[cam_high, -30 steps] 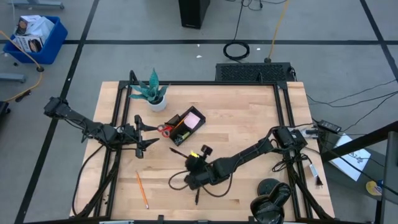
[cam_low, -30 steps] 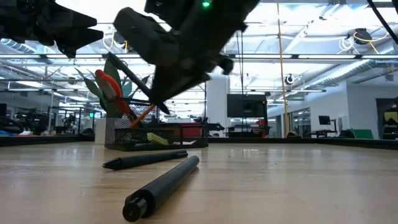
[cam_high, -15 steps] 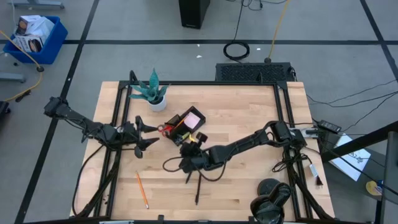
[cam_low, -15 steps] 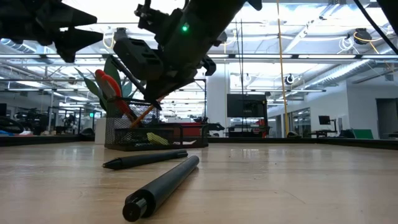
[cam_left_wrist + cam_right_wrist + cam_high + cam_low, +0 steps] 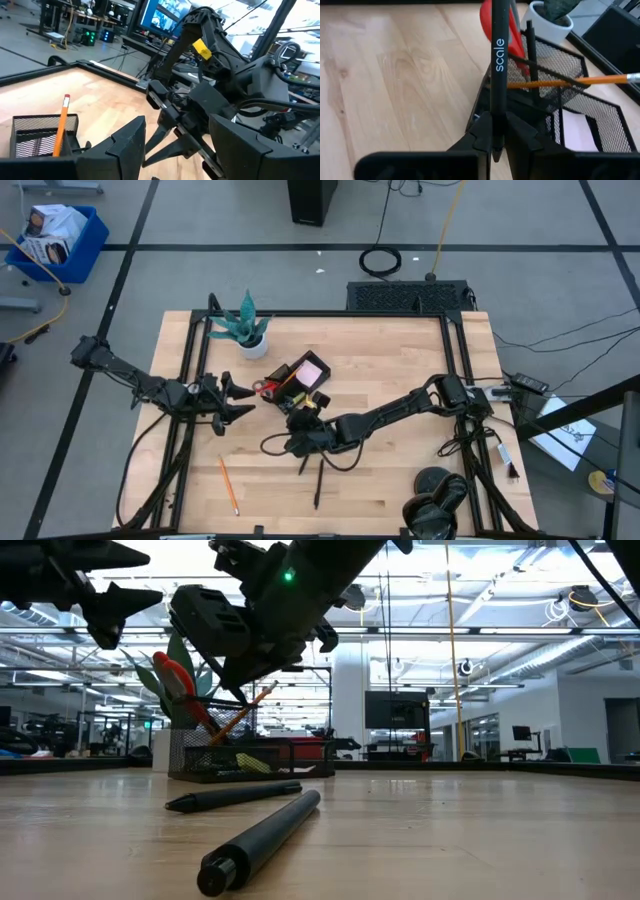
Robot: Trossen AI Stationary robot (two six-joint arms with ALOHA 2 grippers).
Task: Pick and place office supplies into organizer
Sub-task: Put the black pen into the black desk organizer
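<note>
My right gripper hovers just near of the black mesh organizer, shut on a slim black pen marked "scale". The pen's free end reaches toward the organizer, where red scissors, an orange pencil and a pink sticky pad sit. The pencil leans on the mesh wall. My left gripper hangs open left of the organizer, nothing between its fingers. Two more black pens lie flat on the table. Another orange pencil lies near the front left. My right gripper pinches the pen near its pointed tip between its two fingers. The fingers slant down from the table's right and near side, and the pen stands up across them, athwart their line. The pen is lifted clear of the table.
A potted green plant stands at the far left, just beyond the organizer. The loose pens lie near the front edge, under my right arm. Bare wood spreads over the table's right half.
My right gripper has carried the pen toward the far and left side of the table, up to the organizer, keeping it clear of the table. My left gripper has rolled about its own pointing line while staying in place.
</note>
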